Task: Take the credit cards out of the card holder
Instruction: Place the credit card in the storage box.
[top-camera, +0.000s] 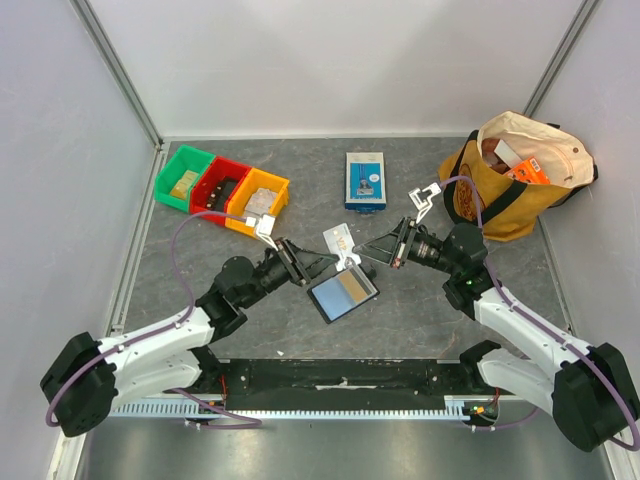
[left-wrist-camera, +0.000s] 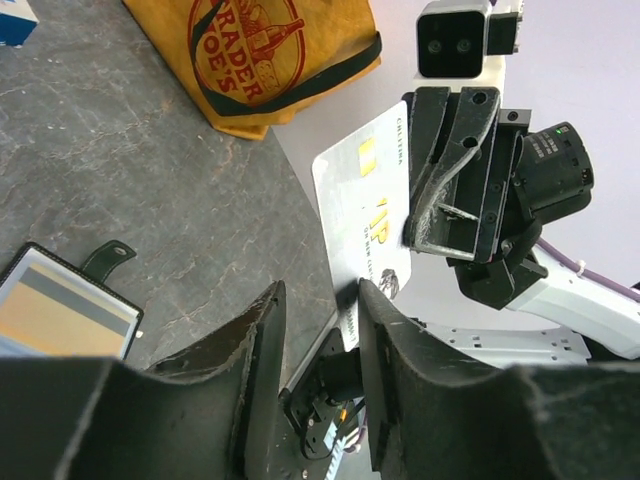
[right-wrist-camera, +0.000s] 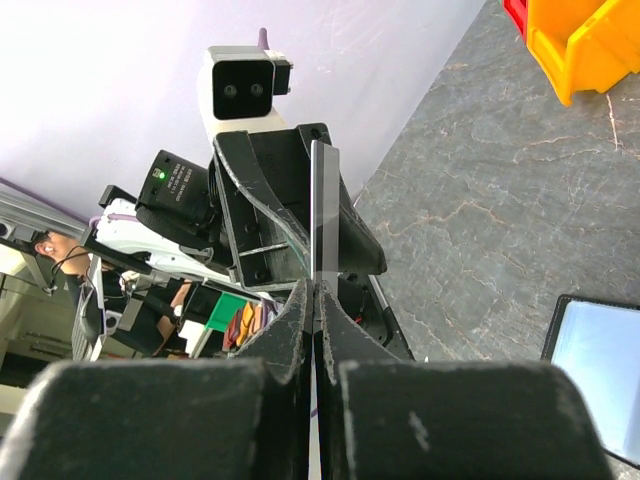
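A pale credit card (left-wrist-camera: 365, 215) hangs in mid-air above the tabletop (top-camera: 420, 320), clear of the card holder (top-camera: 343, 292), which lies open and flat just below and between the two arms. The right gripper (right-wrist-camera: 315, 290) has its jaws pressed together on one end of the card, pinching it edge-on in that wrist's view. The left gripper (left-wrist-camera: 320, 290) faces it from the other side with its jaws partly spread. The card's free end sits in the gap, close against one jaw, with no grip visible on it. In the holder, a striped tan lining shows beside the bluish-grey pocket. The step in hand reads as a pass of the freed card from the right arm to the left. The next move would call for the left jaws to come together squarely on the free end before the right jaws let go, since the card is thin and could twist or drop if the release comes early. Farther out, a blue-and-white box (top-camera: 365, 180) stands behind the arms, coloured bins (top-camera: 222, 186) sit to the left, and a yellow tote bag (top-camera: 500, 190) sits to the right, all well apart from the exchange.
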